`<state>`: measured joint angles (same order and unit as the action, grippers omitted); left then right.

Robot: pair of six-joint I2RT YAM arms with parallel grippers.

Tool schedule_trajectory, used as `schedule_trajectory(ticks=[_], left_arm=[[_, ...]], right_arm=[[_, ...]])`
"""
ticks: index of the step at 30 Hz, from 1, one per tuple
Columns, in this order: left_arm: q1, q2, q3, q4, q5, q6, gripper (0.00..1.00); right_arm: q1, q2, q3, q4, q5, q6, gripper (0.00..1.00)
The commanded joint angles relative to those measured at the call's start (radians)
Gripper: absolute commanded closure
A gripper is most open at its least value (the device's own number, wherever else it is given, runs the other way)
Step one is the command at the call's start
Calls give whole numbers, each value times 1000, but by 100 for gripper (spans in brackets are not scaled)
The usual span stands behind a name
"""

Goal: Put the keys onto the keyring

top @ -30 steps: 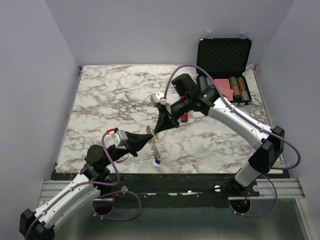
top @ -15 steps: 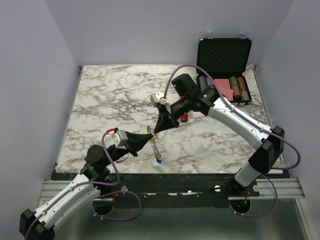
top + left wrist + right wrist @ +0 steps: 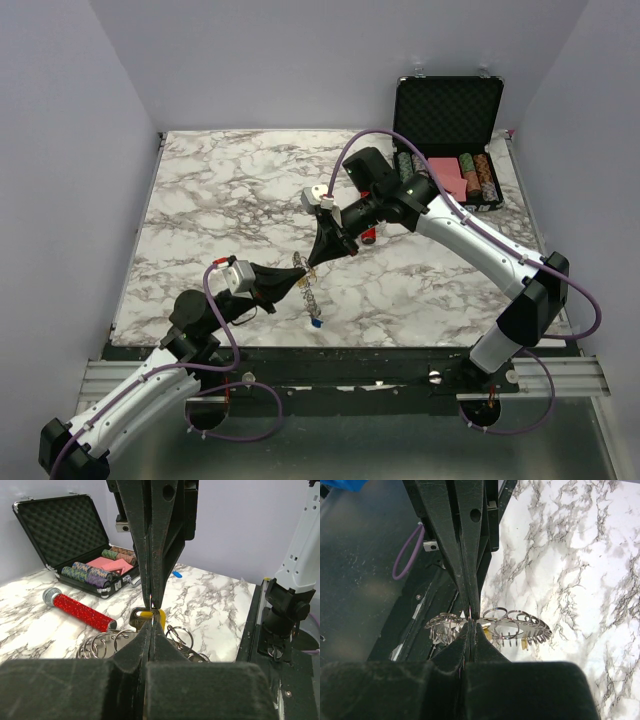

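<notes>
The keyring (image 3: 308, 287) is held off the marble between both grippers, which meet tip to tip. My left gripper (image 3: 298, 276) is shut on the keyring's rim (image 3: 116, 641). Opposite it, my right gripper (image 3: 312, 265) is shut on one small wire loop (image 3: 471, 614) of the keyring (image 3: 512, 626). A yellow-headed key (image 3: 146, 615) hangs on the ring right behind the meeting tips. In the right wrist view, more yellow-headed keys (image 3: 525, 643) dangle under the ring. A blue-headed key (image 3: 316, 322) hangs at the ring's lower end.
A red glitter cylinder with a silver cap (image 3: 370, 238) lies on the marble behind the right gripper, also visible as the red cylinder (image 3: 80, 611). An open black case (image 3: 447, 115) with striped poker chips (image 3: 482, 176) stands at the back right. The table's front edge is just below the ring.
</notes>
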<state>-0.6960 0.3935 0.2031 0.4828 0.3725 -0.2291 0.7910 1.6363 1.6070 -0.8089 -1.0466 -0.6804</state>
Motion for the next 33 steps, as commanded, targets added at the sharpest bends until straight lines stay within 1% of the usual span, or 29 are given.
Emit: schedule_trajectory(ticks=[1, 12, 33], left_arm=[[-3, -15, 2, 37, -29, 1, 100], [-2, -19, 4, 31, -35, 1, 100], [-3, -19, 4, 48, -34, -9, 100]], right_arm=[[2, 0, 5, 5, 5, 8, 100], [2, 2, 4, -9, -9, -8, 100], [2, 14, -5, 28, -1, 33, 99]])
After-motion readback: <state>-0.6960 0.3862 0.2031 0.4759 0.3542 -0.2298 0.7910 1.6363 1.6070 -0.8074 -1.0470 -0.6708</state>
